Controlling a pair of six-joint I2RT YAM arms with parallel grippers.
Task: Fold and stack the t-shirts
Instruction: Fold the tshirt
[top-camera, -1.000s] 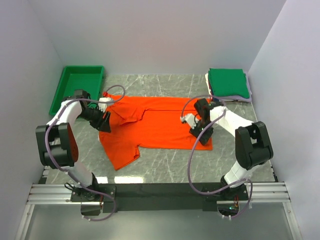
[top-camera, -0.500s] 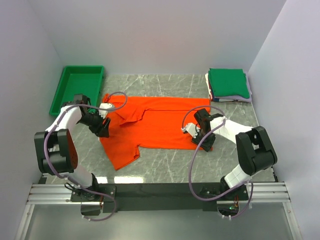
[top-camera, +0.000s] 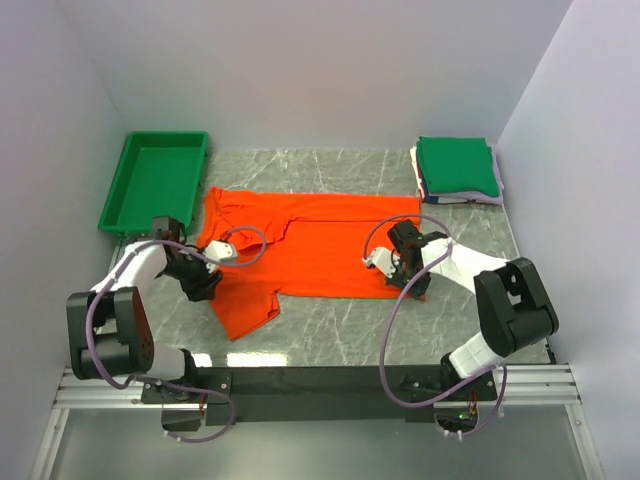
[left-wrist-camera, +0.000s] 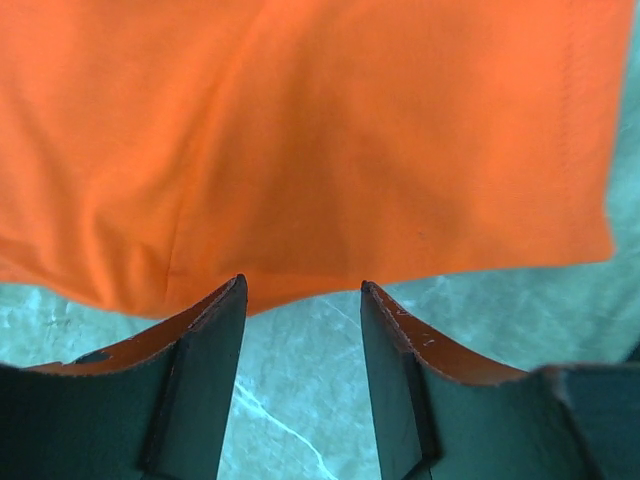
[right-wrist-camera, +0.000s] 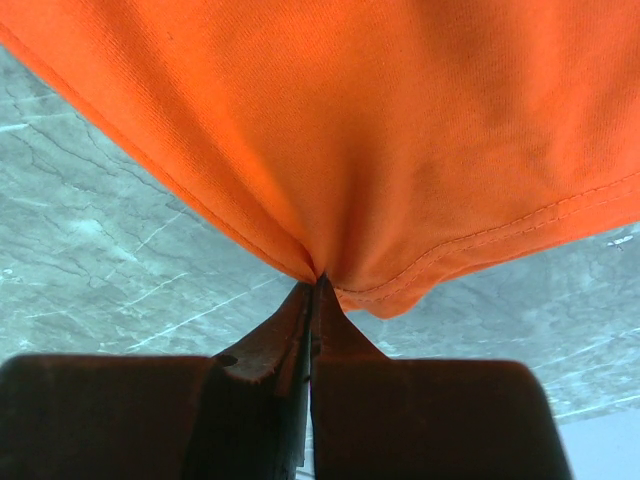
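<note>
The right gripper (right-wrist-camera: 313, 284) is pinched tight on the hem of the orange-red tee (top-camera: 320, 245) at its near right corner, and the cloth bunches up from the jaws. The left gripper (left-wrist-camera: 300, 292) stands with jaws apart at the tee's left edge, holding nothing. The tee lies spread on the marble counter (top-camera: 340, 335). Just beyond the tee's far right corner sits the folded stack (top-camera: 457, 165), green on top. Beside its far left corner is the green tray (top-camera: 113, 200).

Orange tee (left-wrist-camera: 320, 130) cut off at the top edge of both wrist views; folded shirts (top-camera: 418, 178) beneath the green one (top-camera: 457, 165) show thin edges only, their number too small to tell overhead.
</note>
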